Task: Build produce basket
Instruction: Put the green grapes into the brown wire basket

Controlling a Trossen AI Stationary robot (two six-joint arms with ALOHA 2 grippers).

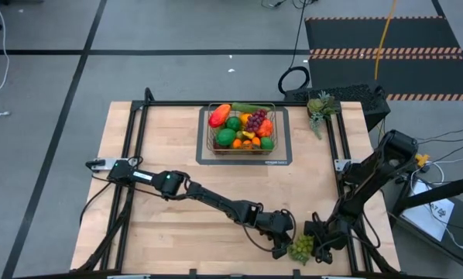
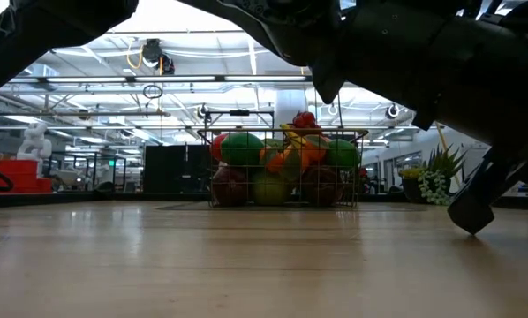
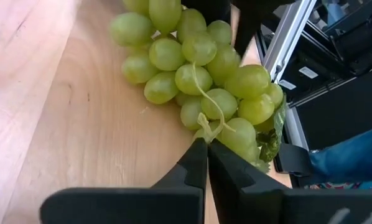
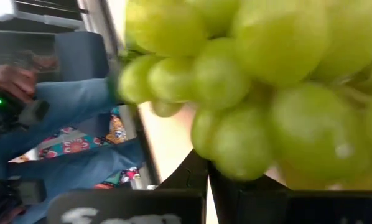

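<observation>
**Basket nearly full; the green grapes are the last piece out on the table**

Basket of dark wire mesh sits at the far middle of the table, on a dark mat. It already holds a heap of produce: a red and orange mango-like piece, green round fruits, purple grapes, small oranges and a long green piece along the far edge. In the low view the pile rises to the rim and a little above it, so most of the loading looks done.

One piece of the task's produce shows outside it: the bunch of green grapes, lying at the table's near edge, well apart from the basket. Both arms reach down to it. The left gripper has its fingers pressed together with their tips at the bunch's stem end; a thin pale stem runs down to just where the tips meet, so it may be pinched, but I cannot tell that for sure. The right gripper is closed too, its tips right against the grapes from the other side, with nothing visibly between them.

A spiky green plant-like piece lies by the table's far right corner, beside the frame rail.

By my reckoning, what is left is to get a sure hold on the grapes, carry them across the table and set them on the heap. The pile is high, so they may roll off if placed near the rim.
</observation>
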